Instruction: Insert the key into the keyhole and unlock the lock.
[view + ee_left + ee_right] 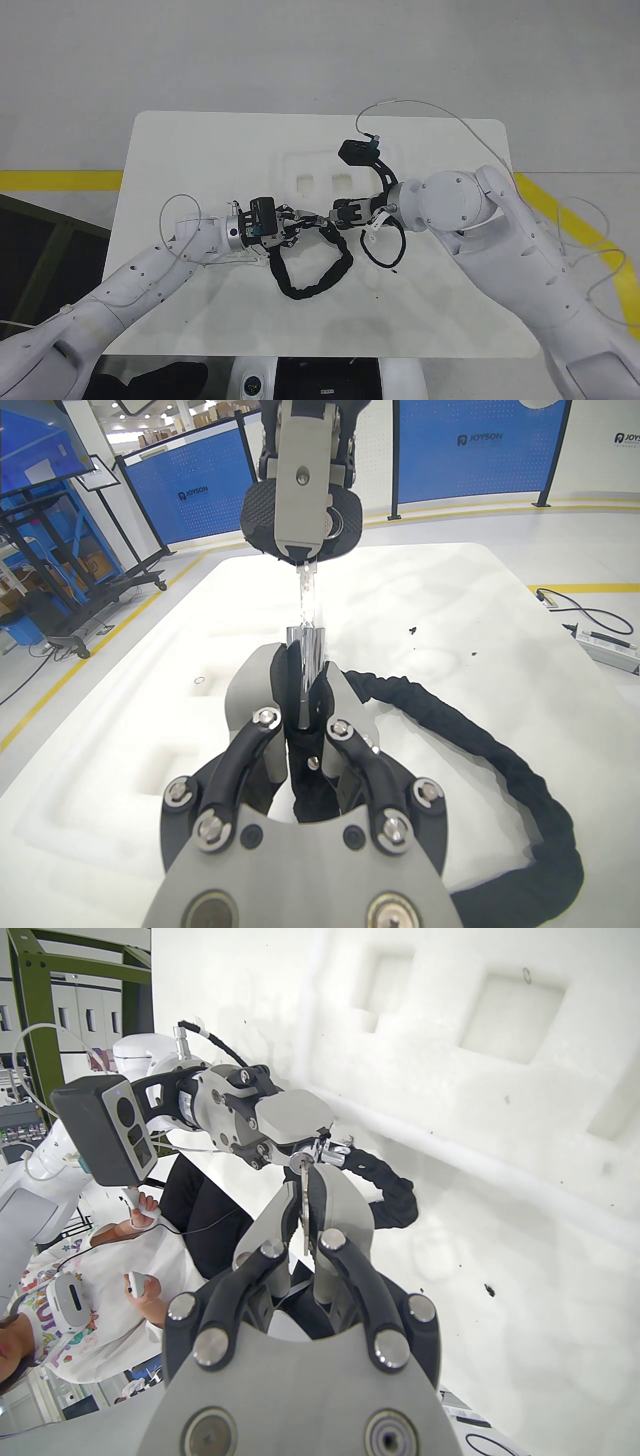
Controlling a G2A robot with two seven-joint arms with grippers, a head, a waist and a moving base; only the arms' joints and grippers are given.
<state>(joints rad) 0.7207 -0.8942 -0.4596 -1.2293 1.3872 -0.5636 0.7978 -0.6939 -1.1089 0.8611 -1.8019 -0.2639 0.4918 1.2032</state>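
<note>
Key [307, 595] and keyhole [299, 1161] met end to end, yet how far the blade had entered could not be made out. The key's head was buried between the pads of the right gripper [301, 550], whose fingers [350, 1208] were clenched on it, leaving the blade bare. The left gripper [305, 670] had its fingers [245, 690] clamped on the chrome cylinder [306, 650] of the cable lock. That cylinder was held off the surface with its keyhole end facing the key, and its lower part was swallowed by the black pads.

From the cylinder the lock's black fabric-sleeved cable [315, 275] looped down onto the surface [200, 160]. In the left wrist view its far end was cut off by the gripper's body, and in the top view the join of key and lock was too small to read.

The surface was a white, foam-like slab with rounded corners and shallow rectangular recesses [325, 182] pressed into it — two small ones just beyond the grippers. A few dark specks [412, 630] lay scattered on it.

Around it lay a pale grey floor marked with yellow lines [60, 180]. Blue perforated partition panels [470, 450] stood beyond the surface, each carrying a line of dark printing.
</note>
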